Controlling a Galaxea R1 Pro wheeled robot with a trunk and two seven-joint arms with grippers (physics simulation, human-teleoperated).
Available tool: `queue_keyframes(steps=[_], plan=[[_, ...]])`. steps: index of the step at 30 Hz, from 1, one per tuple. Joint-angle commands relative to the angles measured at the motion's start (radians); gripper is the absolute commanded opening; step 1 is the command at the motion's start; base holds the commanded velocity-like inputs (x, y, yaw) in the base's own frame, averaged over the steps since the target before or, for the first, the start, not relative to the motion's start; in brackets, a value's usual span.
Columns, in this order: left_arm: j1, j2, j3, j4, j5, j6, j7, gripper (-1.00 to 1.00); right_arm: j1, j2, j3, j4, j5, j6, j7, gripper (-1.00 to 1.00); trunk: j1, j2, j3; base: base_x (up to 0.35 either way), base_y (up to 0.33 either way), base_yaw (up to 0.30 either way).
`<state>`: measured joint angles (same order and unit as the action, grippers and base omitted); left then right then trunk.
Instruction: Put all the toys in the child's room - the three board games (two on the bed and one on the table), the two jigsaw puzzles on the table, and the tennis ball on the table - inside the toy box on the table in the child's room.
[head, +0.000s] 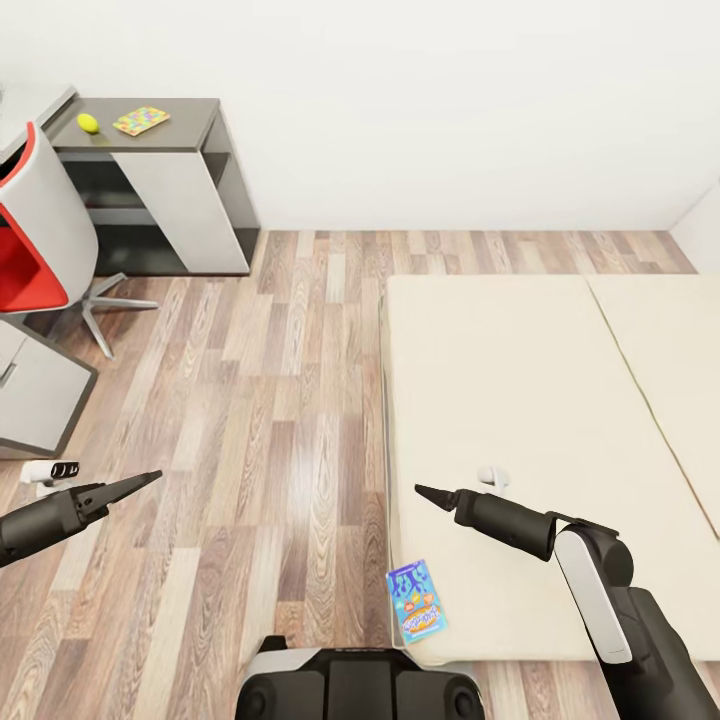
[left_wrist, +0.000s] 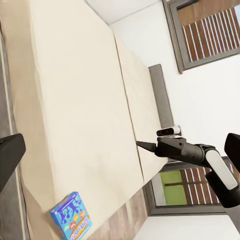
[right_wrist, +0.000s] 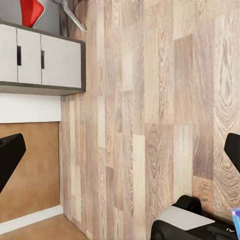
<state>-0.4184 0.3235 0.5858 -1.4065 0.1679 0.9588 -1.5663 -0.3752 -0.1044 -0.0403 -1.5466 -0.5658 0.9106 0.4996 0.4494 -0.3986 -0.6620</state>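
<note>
On bed, blue game, lettering unreadable

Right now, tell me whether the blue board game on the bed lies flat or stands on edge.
Flat. The blue board game lies printed face up on the bed at its near corner by the floor, with neither gripper touching it.

A child's bedroom in a home: a wide beige bed fills the frame's right, a wood-plank floor runs left, and at upper left a red-and-white chair faces a desk holding a puzzle and tennis ball.
</note>
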Motion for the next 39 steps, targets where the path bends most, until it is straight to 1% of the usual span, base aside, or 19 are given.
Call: queue_keyframes(steps=[1, 25, 39], plan=[[0.0, 0.0, 0.0, 0.0, -0.001, 0.011, -0.005, 1.0, -0.001, 0.0, -0.001, 0.0, 0.003, 0.005, 0.005, 1.0, 0.001, -0.001, 0.001, 0.0, 0.0, 0.0], [0.0, 0.0, 0.006, 0.0, -0.002, 0.011, -0.005, 1.0, -0.001, 0.0, -0.001, -0.001, 0.003, 0.005, 0.005, 1.0, 0.001, -0.001, 0.04, 0.0, 0.0, 0.0], [0.0, 0.0, 0.006, 0.0, -0.004, 0.011, -0.005, 1.0, -0.001, 0.0, -0.001, 0.0, 0.003, 0.004, 0.004, 1.0, 0.001, -0.001, 0.062, 0.0, 0.0, 0.057]])
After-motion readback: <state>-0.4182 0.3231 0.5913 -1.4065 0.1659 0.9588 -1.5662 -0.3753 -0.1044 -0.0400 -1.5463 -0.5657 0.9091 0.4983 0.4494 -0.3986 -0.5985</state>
